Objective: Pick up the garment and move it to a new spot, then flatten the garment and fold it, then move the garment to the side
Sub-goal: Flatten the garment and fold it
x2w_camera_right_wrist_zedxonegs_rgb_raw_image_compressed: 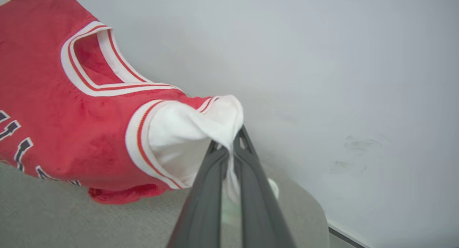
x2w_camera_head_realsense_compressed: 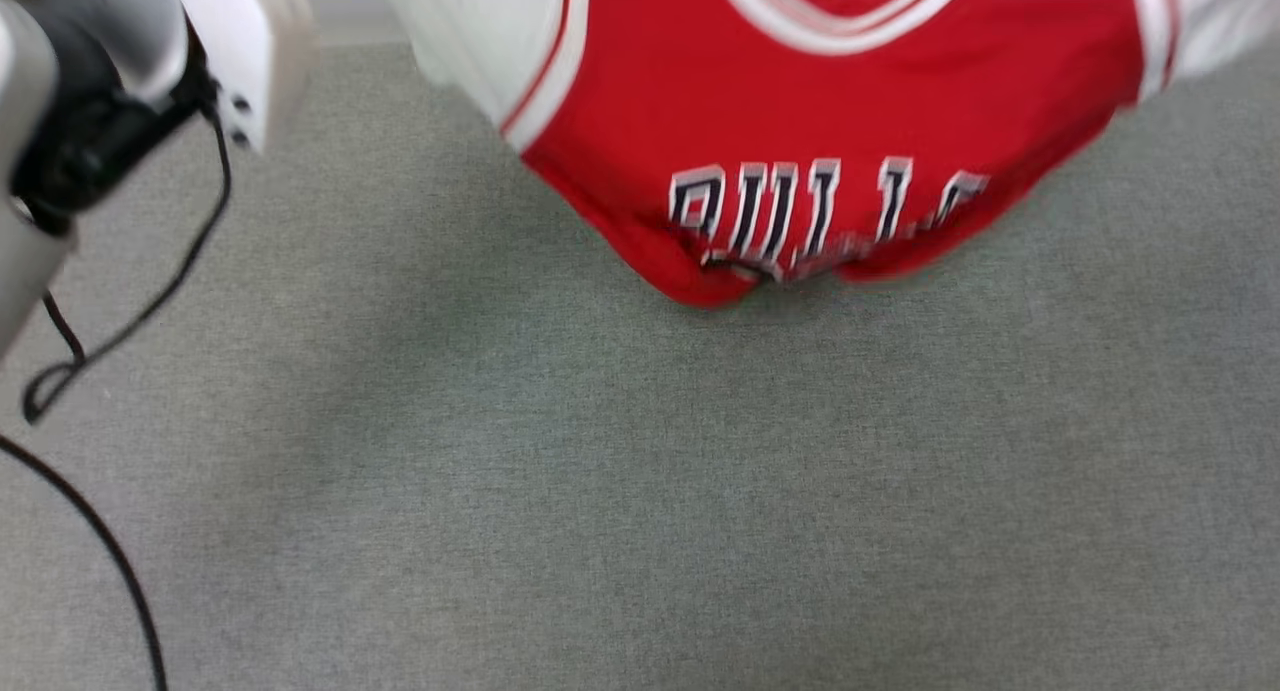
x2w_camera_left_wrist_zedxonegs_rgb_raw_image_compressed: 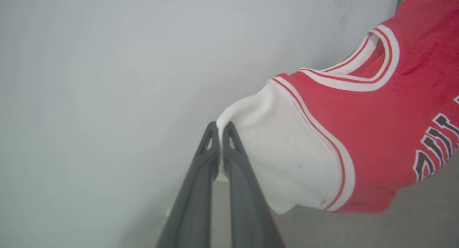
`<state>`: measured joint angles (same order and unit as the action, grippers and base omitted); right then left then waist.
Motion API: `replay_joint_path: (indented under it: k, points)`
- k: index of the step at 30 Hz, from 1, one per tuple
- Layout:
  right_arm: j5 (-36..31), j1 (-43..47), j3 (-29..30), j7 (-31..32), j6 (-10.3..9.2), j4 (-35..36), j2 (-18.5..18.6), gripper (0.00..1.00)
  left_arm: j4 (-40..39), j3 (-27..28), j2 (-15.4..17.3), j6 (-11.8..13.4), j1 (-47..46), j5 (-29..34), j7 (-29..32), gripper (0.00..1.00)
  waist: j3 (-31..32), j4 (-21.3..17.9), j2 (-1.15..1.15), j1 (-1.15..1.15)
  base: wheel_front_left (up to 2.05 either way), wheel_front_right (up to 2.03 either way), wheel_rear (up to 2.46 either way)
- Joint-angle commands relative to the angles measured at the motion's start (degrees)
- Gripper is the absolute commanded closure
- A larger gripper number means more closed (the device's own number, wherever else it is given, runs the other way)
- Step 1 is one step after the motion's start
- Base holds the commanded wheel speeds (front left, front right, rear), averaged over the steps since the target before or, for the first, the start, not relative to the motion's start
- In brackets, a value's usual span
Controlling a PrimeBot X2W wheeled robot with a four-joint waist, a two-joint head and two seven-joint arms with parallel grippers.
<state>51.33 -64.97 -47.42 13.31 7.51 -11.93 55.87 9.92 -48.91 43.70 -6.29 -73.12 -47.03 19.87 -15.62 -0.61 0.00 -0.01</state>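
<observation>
One garment [x2w_camera_head_realsense_compressed: 820, 101], head view: red jersey with white-and-red striped trim, across top centre to upper right of frame, lifted and sagging to a rounded fold at mid-frame. Black white-edged letters just above that fold. Lowest fold close over grey cloth surface [x2w_camera_head_realsense_compressed: 600, 491]; contact not clear. Pale arm housing [x2w_camera_head_realsense_compressed: 90, 31] at upper left, black cable [x2w_camera_head_realsense_compressed: 190, 251] trailing down left edge.

Left wrist view: left gripper [x2w_camera_left_wrist_zedxonegs_rgb_raw_image_compressed: 220, 127] at lower centre, dark fingers pressed together on a bunched corner of the garment's [x2w_camera_left_wrist_zedxonegs_rgb_raw_image_compressed: 358, 133] white sleeve. Cloth spreading from the pinch to right edge, neckline trim at upper right, letters at far right. Pale wall [x2w_camera_left_wrist_zedxonegs_rgb_raw_image_compressed: 107, 79] across left and top; grey cloth surface at lower right.

Right wrist view: right gripper [x2w_camera_right_wrist_zedxonegs_rgb_raw_image_compressed: 231, 144] at lower centre, fingers clamped on white sleeve fabric, a strip hanging between them. Garment [x2w_camera_right_wrist_zedxonegs_rgb_raw_image_compressed: 53, 115] stretching to upper left, neckline trim above, red fold low at left over grey cloth surface. Pale wall at right and top.
</observation>
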Motion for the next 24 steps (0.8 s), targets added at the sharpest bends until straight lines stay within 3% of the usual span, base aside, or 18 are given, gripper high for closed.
replay_joint_path:
  k: [1, 7, 15, 24]
  points:
    - [-0.20, -1.29, 0.43, -0.23, -0.04, 0.03, -0.79, 1.00, 0.14, 0.40, -0.58, 0.54, -0.66, 0.54, -0.63, 1.00, -0.18, 0.00, 0.00, 0.01, 0.00, 0.00, 0.00]
    - [-6.18, -8.92, 4.59, -0.05, -0.04, -3.26, -6.08, 1.00, 2.74, 2.52, -3.41, 1.24, -7.94, 2.49, -2.66, 1.00, -3.22, -0.06, 0.00, 0.01, 0.00, 0.00, 0.00]
    - [-15.85, -23.38, 8.52, -0.58, -0.04, -12.62, -14.71, 1.00, 10.93, 4.55, -8.32, 1.00, -21.40, 7.03, -6.75, 1.00, -10.57, -0.11, 0.00, 0.01, 0.00, 0.00, 0.00]
    - [-24.08, -39.20, 9.89, -4.99, -0.04, -22.34, -19.89, 1.00, 21.35, 6.89, -12.35, -0.18, -36.19, 8.78, -12.70, 1.00, -18.14, 0.24, 0.00, 0.01, 0.00, 0.00, 0.00]
